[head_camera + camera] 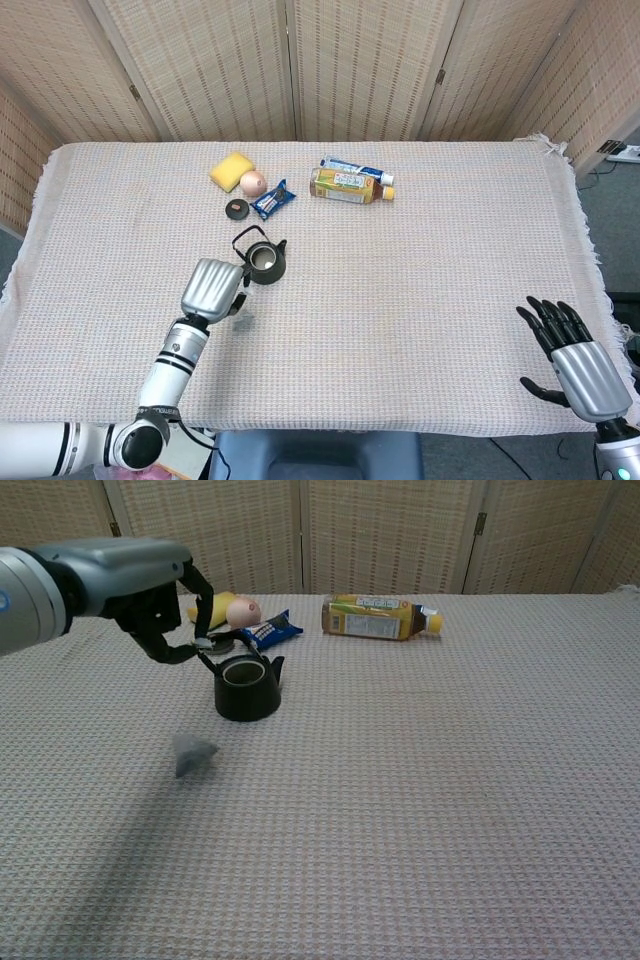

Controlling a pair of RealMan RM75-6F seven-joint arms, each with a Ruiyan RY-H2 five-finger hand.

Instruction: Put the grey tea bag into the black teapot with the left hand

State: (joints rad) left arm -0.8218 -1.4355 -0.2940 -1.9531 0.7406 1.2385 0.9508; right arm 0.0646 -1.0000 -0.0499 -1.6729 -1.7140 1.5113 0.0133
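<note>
The left hand (150,590) is raised above the cloth (420,290), fingers curled, pinching the tea bag's tag so that the grey tea bag (190,753) dangles below it on a string too fine to see, clear of the cloth. The teapot (247,687), lid off, stands just at the bag's 1 o'clock in the chest view. Far off at 3 o'clock, the right hand (580,365) rests with fingers spread, holding nothing.

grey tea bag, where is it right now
In the chest view the grey tea bag hangs below the raised left hand, in front and to the left of the black teapot, not yet over its opening.
</note>
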